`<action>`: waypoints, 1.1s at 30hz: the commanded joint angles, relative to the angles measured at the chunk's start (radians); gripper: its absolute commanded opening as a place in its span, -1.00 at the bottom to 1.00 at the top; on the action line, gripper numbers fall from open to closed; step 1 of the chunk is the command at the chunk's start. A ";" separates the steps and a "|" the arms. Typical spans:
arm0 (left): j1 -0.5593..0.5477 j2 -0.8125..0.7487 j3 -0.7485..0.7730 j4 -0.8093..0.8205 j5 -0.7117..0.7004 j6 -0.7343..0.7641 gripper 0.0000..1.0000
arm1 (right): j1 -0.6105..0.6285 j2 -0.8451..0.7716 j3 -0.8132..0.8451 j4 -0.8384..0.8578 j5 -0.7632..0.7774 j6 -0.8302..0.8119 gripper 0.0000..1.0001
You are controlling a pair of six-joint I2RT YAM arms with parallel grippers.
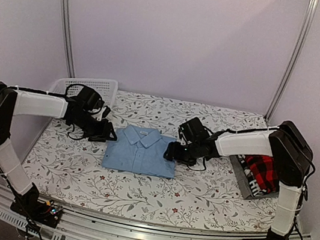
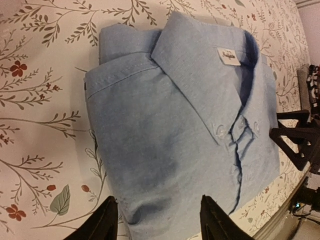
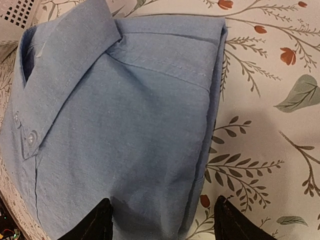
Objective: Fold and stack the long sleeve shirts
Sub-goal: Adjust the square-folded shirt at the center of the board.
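Nearest the camera, both arm bases are sitting at the front edge of the table (image 1: 136, 194). The L arm (image 1: 40, 105) is rising on the left and the R arm (image 1: 241, 144) on the right, each reaching inward over the floral cloth.

Mid-table, the light blue shirt (image 1: 141, 151) is lying flat, folded into a neat rectangle w/ collar toward the far side and buttons up. The L gripper (image 1: 110, 132) is hanging just beside the shirt's left edge and the R gripper (image 1: 171, 152) at its right edge, so the shirt is sitting btwn the two.

In the L wrist view the fingers (image 2: 102, 225) are standing spread apart, w/ the shirt's folded edge showing in the gap; they are released, pinching nothing. The R wrist view is showing the same: fingers (image 3: 97, 222) apart, jaws slack, the shirt's folded side edge lying in the gap. Whether any tip is touching the fabric cannot be told.

Further right, near the table's right edge, the red-and-black plaid shirt (image 1: 263, 170) is lying in the grey bin (image 1: 247, 185), well apart from the blue one.

At the far left corner, the white lattice basket (image 1: 95, 85) is standing by the back wall, behind the L gripper.
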 commanded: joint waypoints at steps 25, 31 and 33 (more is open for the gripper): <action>-0.081 0.005 0.065 -0.024 0.095 -0.100 -1.00 | 0.060 0.043 0.226 -0.229 0.026 -0.053 -1.00; -0.108 -0.114 -0.004 -0.124 0.046 -0.112 -1.00 | 0.072 -0.056 0.124 -0.243 0.012 -0.043 -1.00; -0.124 -0.135 -0.042 -0.128 0.026 -0.121 -0.68 | 0.075 -0.077 0.060 -0.224 0.015 -0.025 -1.00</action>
